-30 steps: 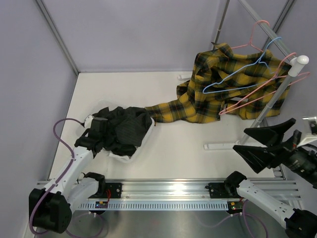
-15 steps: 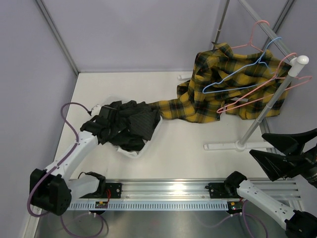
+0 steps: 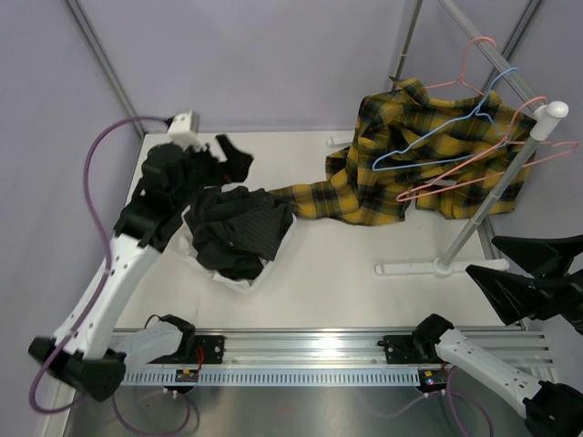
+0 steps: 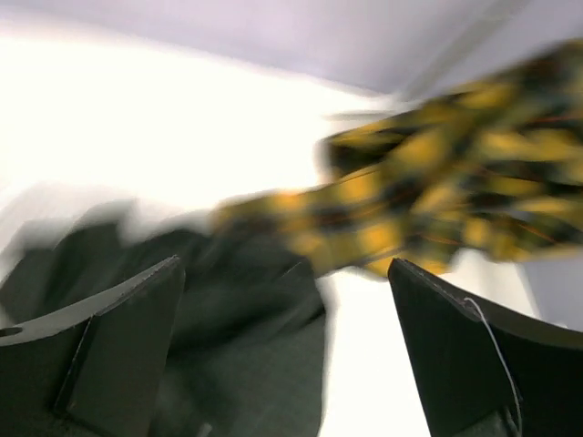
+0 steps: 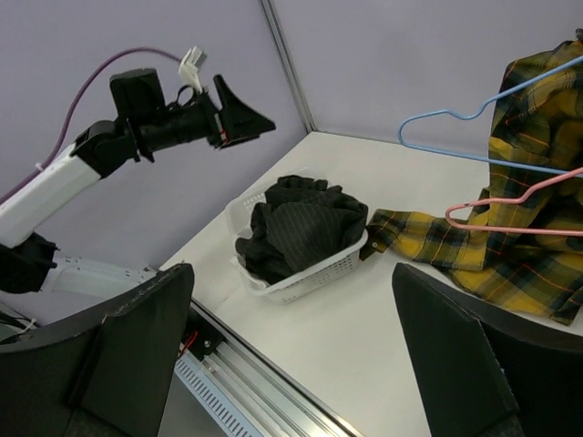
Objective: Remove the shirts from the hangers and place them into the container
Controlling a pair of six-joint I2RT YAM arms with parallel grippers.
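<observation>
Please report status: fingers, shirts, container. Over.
Left fingers open, empty, raised. Right fingers open, empty. Black shirt in container. Plaid shirt on rack, blue hanger across it.

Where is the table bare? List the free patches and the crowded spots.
Free: the near strip between the container, the pole base and the rail; also the back strip between the wall and the plaid shirt's sleeve. Crowded: the right back corner, with plaid shirt, hangers and pole; the container, full of black shirt.
</observation>
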